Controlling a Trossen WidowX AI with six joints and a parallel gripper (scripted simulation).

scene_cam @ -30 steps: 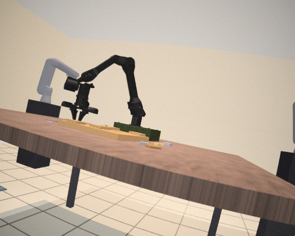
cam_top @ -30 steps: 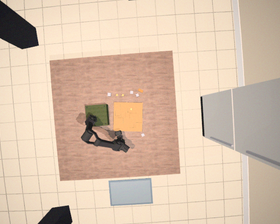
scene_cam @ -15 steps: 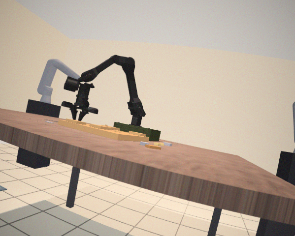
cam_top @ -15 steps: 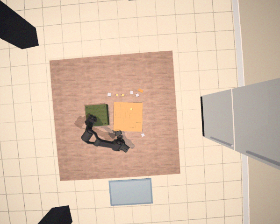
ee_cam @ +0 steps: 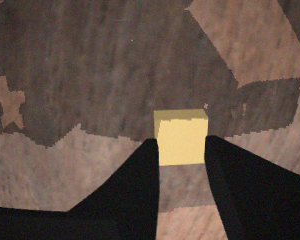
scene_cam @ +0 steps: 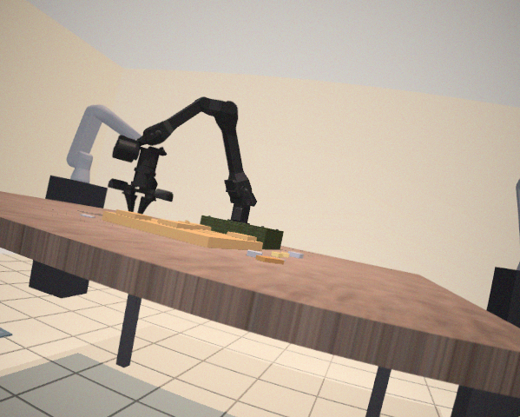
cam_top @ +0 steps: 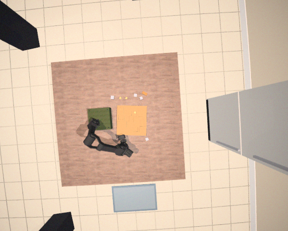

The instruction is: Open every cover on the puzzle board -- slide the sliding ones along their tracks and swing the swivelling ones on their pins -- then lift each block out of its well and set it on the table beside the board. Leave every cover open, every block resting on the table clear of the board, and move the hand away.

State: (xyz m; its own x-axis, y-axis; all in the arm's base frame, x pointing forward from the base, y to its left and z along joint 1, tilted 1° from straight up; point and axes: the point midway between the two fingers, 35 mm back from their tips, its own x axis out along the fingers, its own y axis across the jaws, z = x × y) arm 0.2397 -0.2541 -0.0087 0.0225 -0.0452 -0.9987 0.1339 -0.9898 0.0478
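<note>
Puzzle board (cam_top: 131, 124) (scene_cam: 208, 241): orange, flat. Pale yellow block (ee_cam: 182, 141): gripped, beside the board. Four whitish blocks (cam_top: 112, 97) (scene_cam: 88, 215), two yellow blocks (cam_top: 120, 97) (scene_cam: 279, 254), one orange block (cam_top: 144, 93) (scene_cam: 269, 260): around it.

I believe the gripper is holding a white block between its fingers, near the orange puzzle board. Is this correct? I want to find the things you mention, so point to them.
Not quite: the block (ee_cam: 182, 142) between the fingers is yellow, not white, as the wrist view shows. The rest stands.
</note>
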